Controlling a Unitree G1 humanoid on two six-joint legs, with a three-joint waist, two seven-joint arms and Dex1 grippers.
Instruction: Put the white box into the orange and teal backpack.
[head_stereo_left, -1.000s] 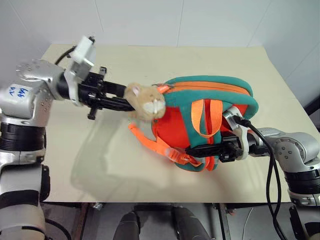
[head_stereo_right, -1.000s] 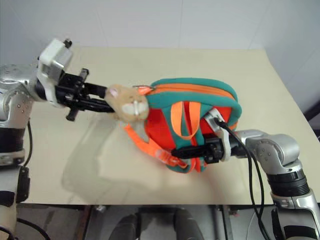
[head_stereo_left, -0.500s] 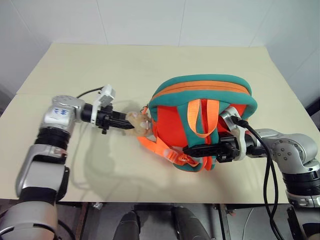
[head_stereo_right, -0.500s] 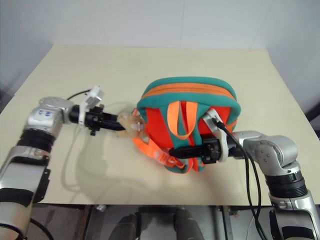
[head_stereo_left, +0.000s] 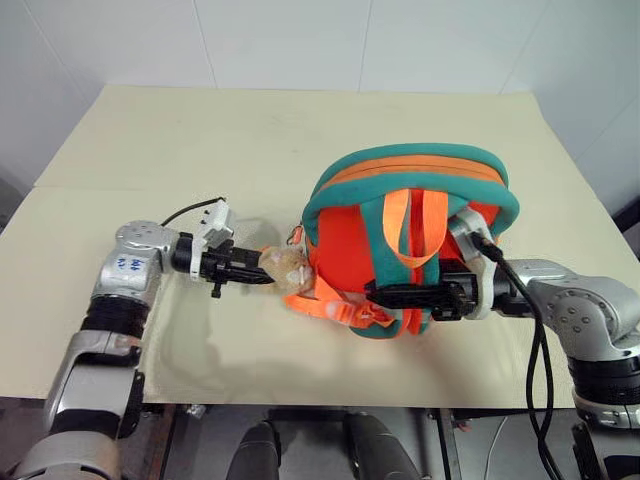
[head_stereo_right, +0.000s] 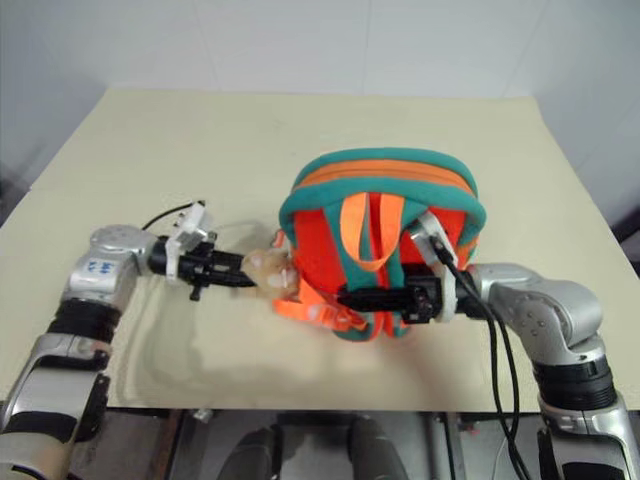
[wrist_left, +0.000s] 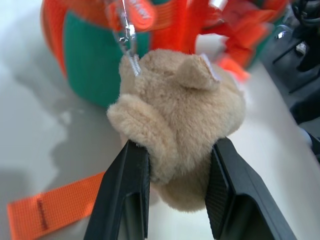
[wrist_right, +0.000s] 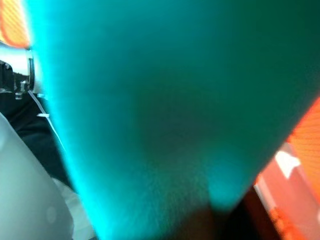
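The orange and teal backpack (head_stereo_left: 352, 232) stands on the table with its orange straps toward me and its zip along the top shut. Its beige plush charm (wrist_left: 180, 120) hangs from a clip at the backpack's left side, low over the table. My left gripper (head_stereo_left: 262, 272) is shut on that charm, one black finger (wrist_left: 125, 190) on each side of it. My right gripper (head_stereo_left: 385, 294) reaches in level from the right and lies against the backpack's lower front edge among the orange straps (head_stereo_left: 340, 305); teal fabric (wrist_right: 160, 110) presses close against its camera. The white box is out of view.
The beige table (head_stereo_left: 200, 140) has bare room behind and to the left of the backpack. Its front edge runs just below both arms. A black cable (head_stereo_left: 535, 350) loops down from my right wrist.
My left gripper has come down toward the table with the plush charm still in it. The backpack has tipped a little more upright. The right arm has stayed in place.
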